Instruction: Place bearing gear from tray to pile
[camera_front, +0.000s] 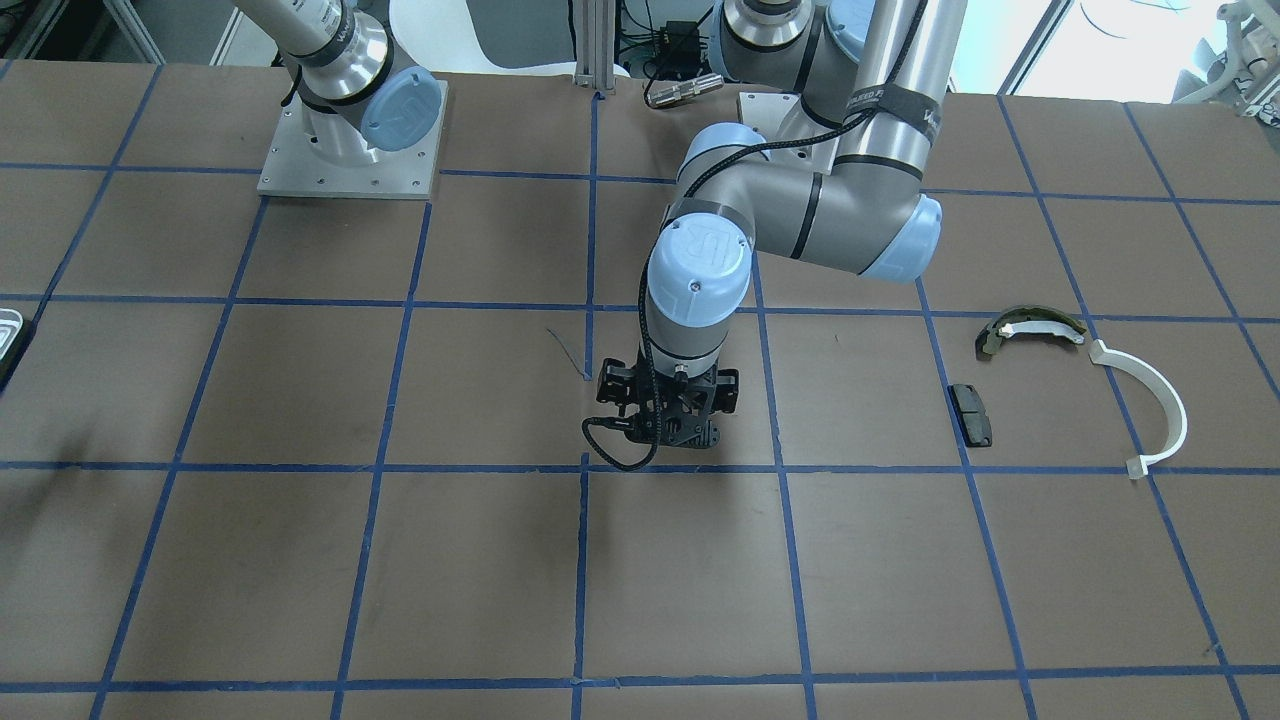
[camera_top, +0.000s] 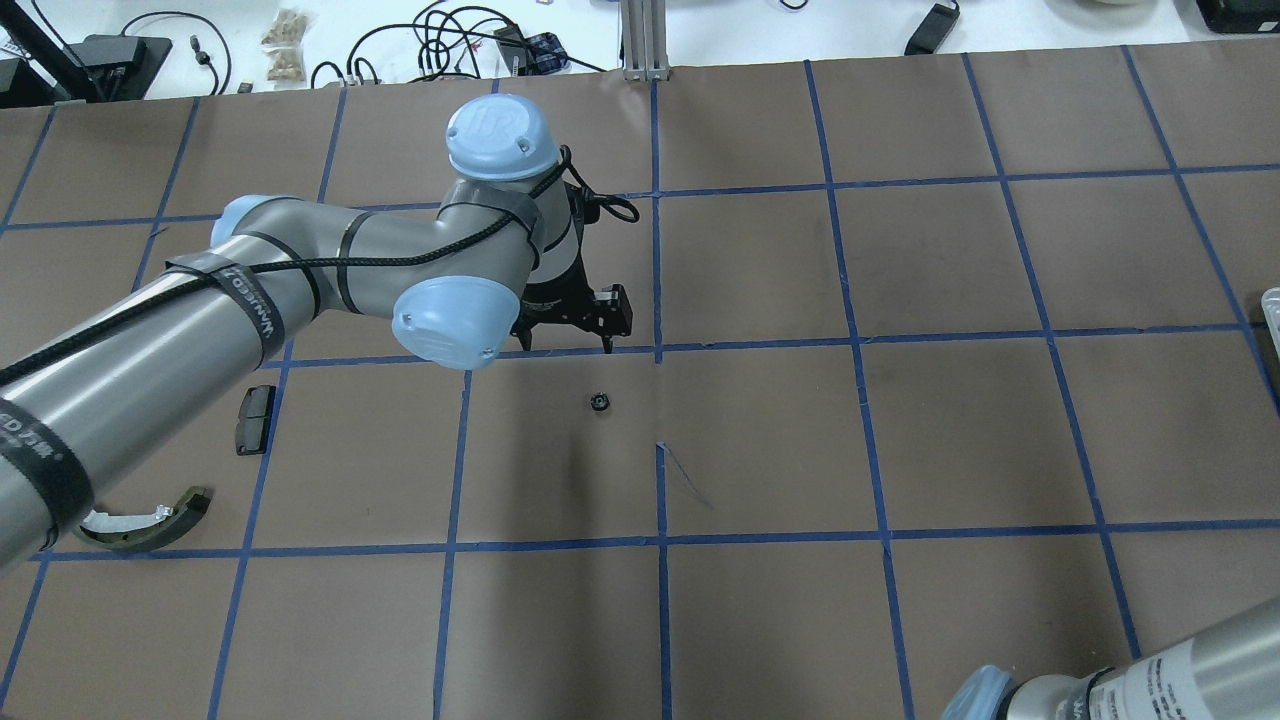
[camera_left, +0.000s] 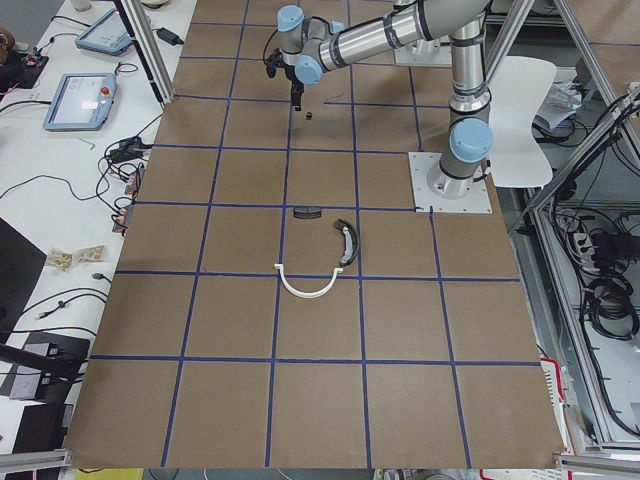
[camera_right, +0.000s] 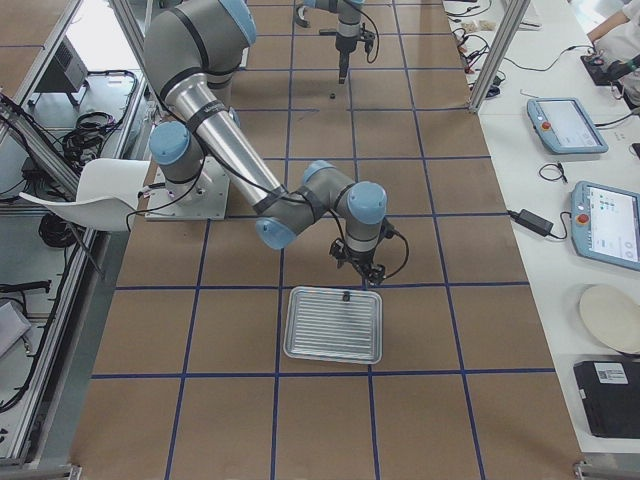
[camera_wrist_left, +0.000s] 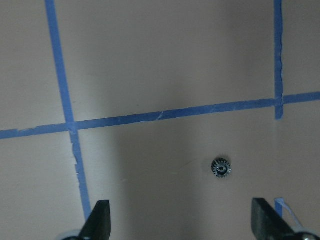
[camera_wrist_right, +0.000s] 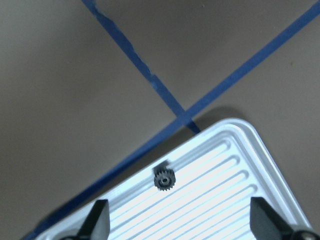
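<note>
One small dark bearing gear (camera_wrist_left: 220, 168) lies on the brown table, just ahead of my left gripper (camera_wrist_left: 182, 222), which hovers open and empty over it; the gear also shows in the overhead view (camera_top: 599, 403) near the gripper (camera_top: 566, 345). A second gear (camera_wrist_right: 163, 178) lies in the silvery ridged tray (camera_wrist_right: 225, 190) near its corner. My right gripper (camera_wrist_right: 180, 222) is open and empty above the tray (camera_right: 333, 325). The pile lies apart: an olive brake shoe (camera_front: 1030, 328), a white plastic arc (camera_front: 1160, 400) and a black pad (camera_front: 972, 413).
Blue tape lines (camera_front: 590, 470) grid the table. The left arm's elbow (camera_front: 850, 220) stretches over the table middle. The right arm's base plate (camera_front: 350, 150) sits at the robot side. Cables and tablets lie beyond the table edge (camera_left: 90, 100).
</note>
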